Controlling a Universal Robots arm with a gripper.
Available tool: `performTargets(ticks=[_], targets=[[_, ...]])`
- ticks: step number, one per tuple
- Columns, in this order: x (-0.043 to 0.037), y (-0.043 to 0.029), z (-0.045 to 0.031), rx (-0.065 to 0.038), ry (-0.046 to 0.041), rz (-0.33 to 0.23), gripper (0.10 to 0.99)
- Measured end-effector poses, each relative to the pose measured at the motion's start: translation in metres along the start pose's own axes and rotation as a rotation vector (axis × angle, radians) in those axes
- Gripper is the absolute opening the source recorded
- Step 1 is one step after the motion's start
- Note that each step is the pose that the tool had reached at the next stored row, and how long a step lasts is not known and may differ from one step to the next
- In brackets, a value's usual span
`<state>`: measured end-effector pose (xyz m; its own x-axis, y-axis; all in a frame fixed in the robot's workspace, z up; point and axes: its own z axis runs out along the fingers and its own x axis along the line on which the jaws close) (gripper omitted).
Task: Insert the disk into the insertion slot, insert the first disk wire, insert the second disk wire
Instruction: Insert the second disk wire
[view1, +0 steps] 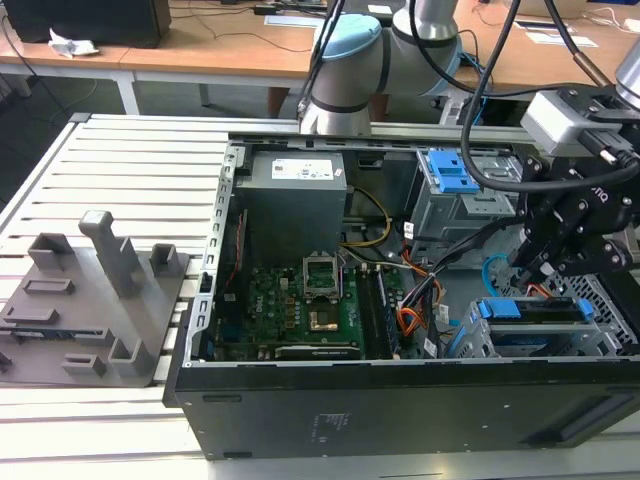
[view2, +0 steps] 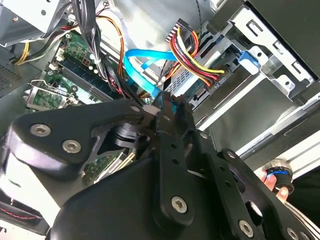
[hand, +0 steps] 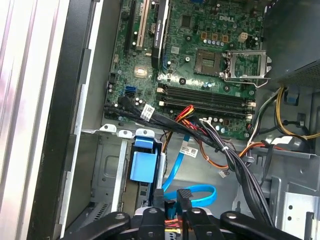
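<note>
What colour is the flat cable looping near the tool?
The flat cable is light blue; clearest in first wrist view.

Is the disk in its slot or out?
In. In the exterior view the disk lies flat inside the insertion slot, its blue carrier framed by the cage walls.

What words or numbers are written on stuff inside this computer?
White label on the grey power supply box: too small to read.
White tag on the black cable bundle: too blurred to read.
Small paper tag on the light blue cable: too small to read.
"DELL" on the green motherboard reads clearly enough to quote.
</note>
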<state>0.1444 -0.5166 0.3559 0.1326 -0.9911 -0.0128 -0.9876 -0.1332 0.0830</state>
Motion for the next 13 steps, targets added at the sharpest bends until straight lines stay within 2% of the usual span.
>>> performTargets(ticks=[2,7,8,10,11,13], targets=[[0.0000,0.0000,0.0000,0.000,0.0001,0.000,0.165],[0.0026,0.0003,0.0000,0.000,0.0002,0.000,0.165],[0.0065,0.0008,0.0000,0.000,0.0001,0.000,0.165],[0.0256,0.0034,0.0002,0.000,0.0002,0.000,0.165],[0.0300,0.0040,0.0004,0.000,0.0000,0.000,0.165],[0.0306,0.0015,0.0087,0.000,0.0000,0.002,0.165]])
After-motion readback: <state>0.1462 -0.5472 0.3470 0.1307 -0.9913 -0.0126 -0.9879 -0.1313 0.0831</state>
